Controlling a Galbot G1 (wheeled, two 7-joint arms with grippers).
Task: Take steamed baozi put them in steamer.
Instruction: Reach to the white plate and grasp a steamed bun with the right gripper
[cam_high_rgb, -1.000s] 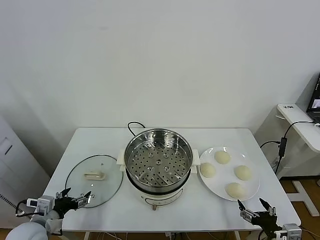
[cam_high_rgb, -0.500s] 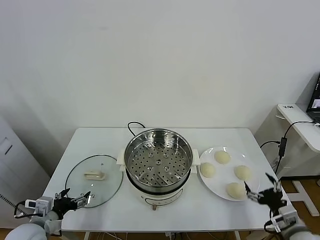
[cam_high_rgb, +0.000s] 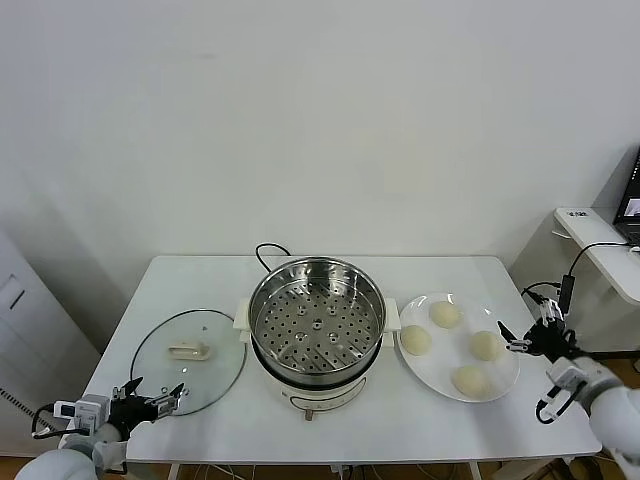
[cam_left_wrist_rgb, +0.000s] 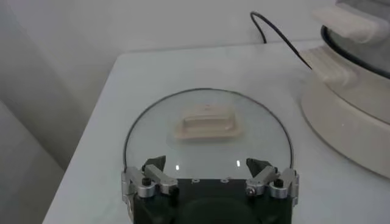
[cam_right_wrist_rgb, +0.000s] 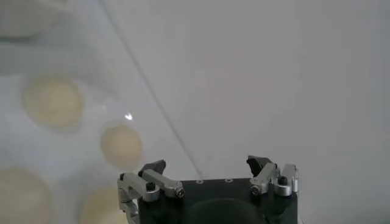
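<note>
The steamer (cam_high_rgb: 316, 330), a shiny steel pot with a perforated tray, cream side handles and a black cord, stands in the middle of the white table (cam_high_rgb: 450, 272), and its tray holds nothing. The 4 steamed baozi (cam_high_rgb: 466, 380) lie on a white plate (cam_high_rgb: 432, 375) just to the right of the steamer. The right gripper (cam_high_rgb: 527, 338) hovers at the right edge of that plate, close to the rightmost bun, fingers spread wide and holding nothing. In the right wrist view its 2 fingertips (cam_right_wrist_rgb: 153, 166) stand well apart to the right of the blurred buns. The left gripper (cam_high_rgb: 153, 400) is low at the front left table edge, just in front of the round glass lid (cam_high_rgb: 189, 358), which lies flat to the left of the steamer. Its fingers are also spread wide and hold nothing.
</note>
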